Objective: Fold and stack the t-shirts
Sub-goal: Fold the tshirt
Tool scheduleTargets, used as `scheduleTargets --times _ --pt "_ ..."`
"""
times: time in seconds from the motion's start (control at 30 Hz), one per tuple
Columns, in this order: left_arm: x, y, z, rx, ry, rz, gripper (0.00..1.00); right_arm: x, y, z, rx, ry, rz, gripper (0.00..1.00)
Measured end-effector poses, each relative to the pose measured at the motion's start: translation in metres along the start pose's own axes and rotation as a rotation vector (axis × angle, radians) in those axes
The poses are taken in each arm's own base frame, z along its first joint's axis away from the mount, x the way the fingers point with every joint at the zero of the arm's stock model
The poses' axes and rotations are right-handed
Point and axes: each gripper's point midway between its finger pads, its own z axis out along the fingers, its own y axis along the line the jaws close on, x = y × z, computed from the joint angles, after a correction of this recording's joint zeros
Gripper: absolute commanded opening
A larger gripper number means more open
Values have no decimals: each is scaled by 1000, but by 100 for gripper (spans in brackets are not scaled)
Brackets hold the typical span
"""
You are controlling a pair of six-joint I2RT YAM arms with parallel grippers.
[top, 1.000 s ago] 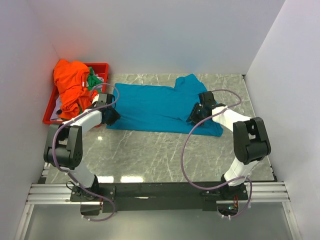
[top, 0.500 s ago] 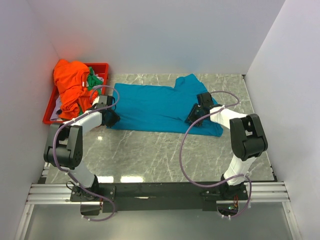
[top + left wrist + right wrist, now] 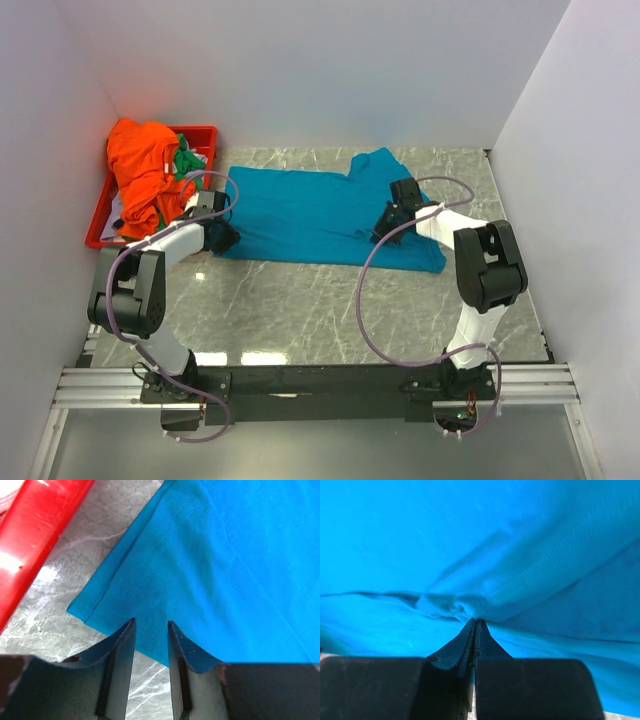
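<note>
We see the teal-blue t-shirt [image 3: 300, 215] spread flat on the marble tabletop [image 3: 320, 300], centre of the top view, with one sleeve toward the upper right. The right pincer [image 3: 474, 622] is pressed together, pinching a small bunched fold of teal cloth on the shirt's right side. The left pincer [image 3: 151, 625] sits at the shirt's lower left corner, fingers spread with a narrow gap; we cannot tell whether they touch the cloth. Upper left: a red tray [image 3: 200, 130] holds the orange t-shirt [image 3: 140, 170], which spills over its rim, and the green t-shirt [image 3: 185, 160] beside it.
</note>
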Motion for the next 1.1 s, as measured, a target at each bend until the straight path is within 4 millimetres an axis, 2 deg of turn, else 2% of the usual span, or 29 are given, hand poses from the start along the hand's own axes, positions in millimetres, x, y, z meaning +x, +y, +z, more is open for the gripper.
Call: scheduleTargets --times 0.23,0.37,0.53,0.87,0.97,1.0,1.1 --pt "0 0 0 0 0 1 36 -29 29 -4 -41 -46 -14 0" --pt "0 0 0 0 1 3 36 -42 43 4 -51 -54 -27 0" --pt "0 1 0 -1 1 4 36 -45 50 21 -33 -29 -55 0" --pt "2 3 0 -10 9 6 35 -51 66 38 -10 -15 -140 1" --pt "3 3 0 -12 10 7 35 -51 66 41 -3 -12 -163 14" --pt "3 3 0 -12 10 7 35 -51 67 41 -3 -11 -173 23" --pt "3 4 0 -12 10 10 36 -55 72 39 -13 -23 -202 35"
